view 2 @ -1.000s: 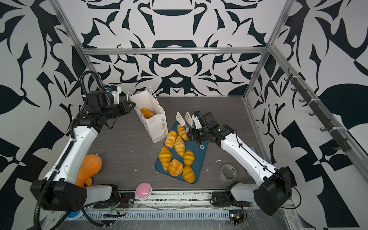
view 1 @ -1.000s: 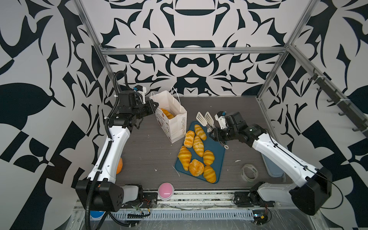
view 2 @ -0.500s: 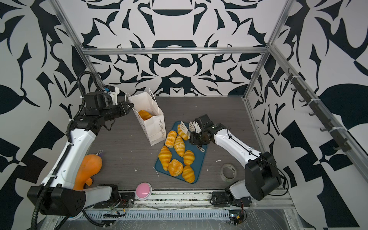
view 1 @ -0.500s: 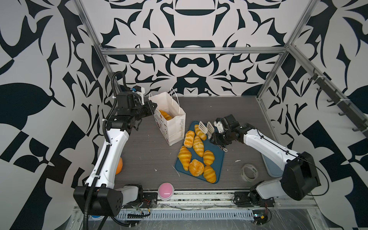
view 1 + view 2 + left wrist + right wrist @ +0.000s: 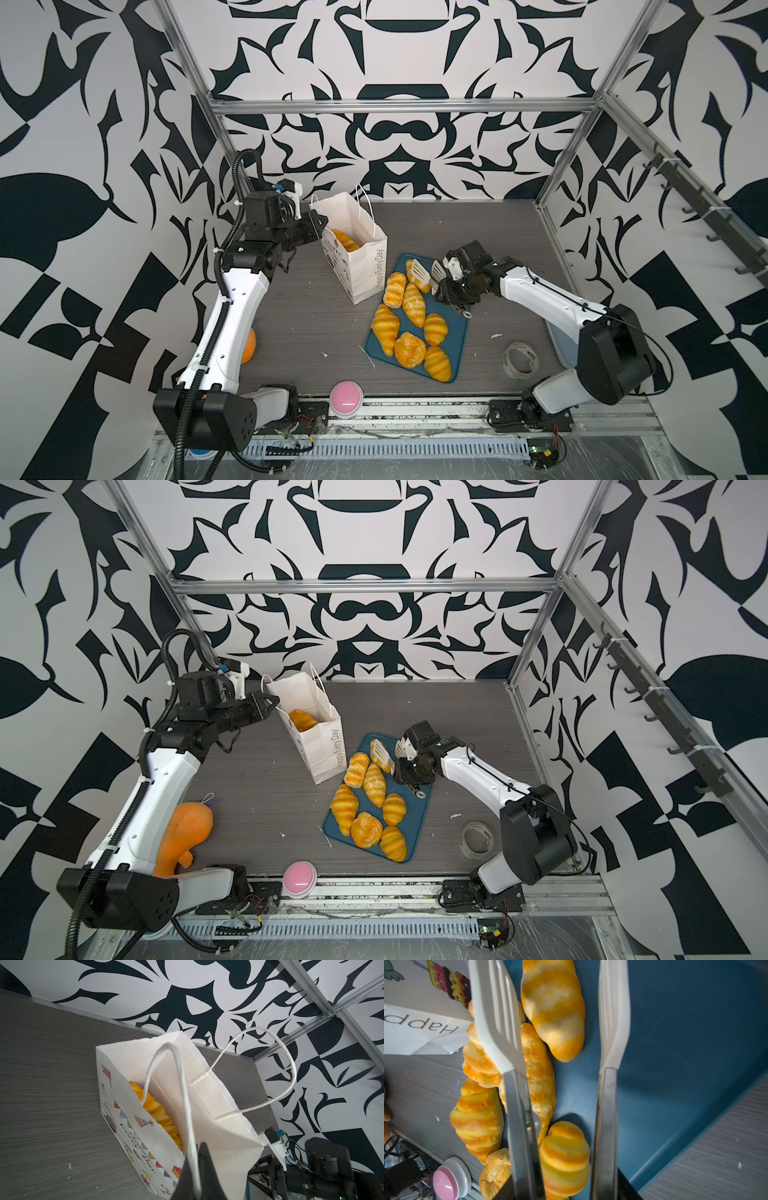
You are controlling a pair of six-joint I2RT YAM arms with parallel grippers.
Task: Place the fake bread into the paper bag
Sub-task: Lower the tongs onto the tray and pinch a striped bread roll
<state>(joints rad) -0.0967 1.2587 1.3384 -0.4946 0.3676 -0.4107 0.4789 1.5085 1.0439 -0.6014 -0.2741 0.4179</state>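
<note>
The white paper bag (image 5: pixel 368 266) (image 5: pixel 326 746) (image 5: pixel 209 1093) stands open at the back left with fake bread (image 5: pixel 345 241) (image 5: pixel 302 720) (image 5: pixel 158 1109) inside. My left gripper (image 5: pixel 318 224) (image 5: pixel 270 702) (image 5: pixel 196 1169) is shut on its near cord handle. Several more golden croissants and a round bun (image 5: pixel 409 350) lie on the blue tray (image 5: pixel 461 332) (image 5: pixel 412 816) (image 5: pixel 685 1043). My right gripper (image 5: pixel 446 286) (image 5: pixel 405 766) (image 5: pixel 564 1188), part open, holds white-bladed tongs (image 5: pixel 426 270) (image 5: pixel 496 1028). Their blades stand apart on either side of the rearmost croissant (image 5: pixel 552 1007), low over the tray.
A pink button (image 5: pixel 346 394) (image 5: pixel 299 875) sits at the front edge, with a tape roll (image 5: pixel 519 359) (image 5: pixel 477 839) at the front right. An orange plush toy (image 5: pixel 183 837) lies behind my left arm. The bag stands close to the tray's left side.
My right arm has drawn the tongs down and forward onto the tray's back end, and the blades have spread slightly. The left gripper keeps hold of the bag handle.
</note>
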